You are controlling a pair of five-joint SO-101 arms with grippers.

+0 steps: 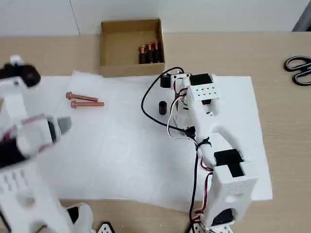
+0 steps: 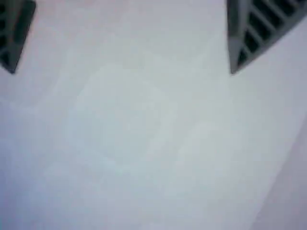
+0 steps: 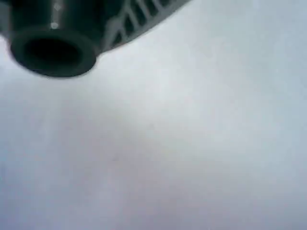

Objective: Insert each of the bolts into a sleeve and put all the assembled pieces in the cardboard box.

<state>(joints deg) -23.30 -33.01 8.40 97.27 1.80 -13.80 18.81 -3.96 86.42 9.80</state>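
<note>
We see the scissors [image 1: 300, 69] cut off at the frame's right edge; the sleeve [image 3: 72, 28] up close is blurred and partly cropped.

The cardboard box [image 1: 119, 48] was plain brown board, matt and a little fibrous. The loose bolts [image 1: 85, 100] were coppery metal with a soft shine. The sleeve [image 1: 163, 108] looked like smooth black plastic, nearly matt. A white sheet [image 1: 121, 145], matt and soft like thin foam, covered the surface [image 1: 233, 53], a smooth pale wood-look top. The right arm [image 1: 233, 184] had a matt white plastic shell.
</note>
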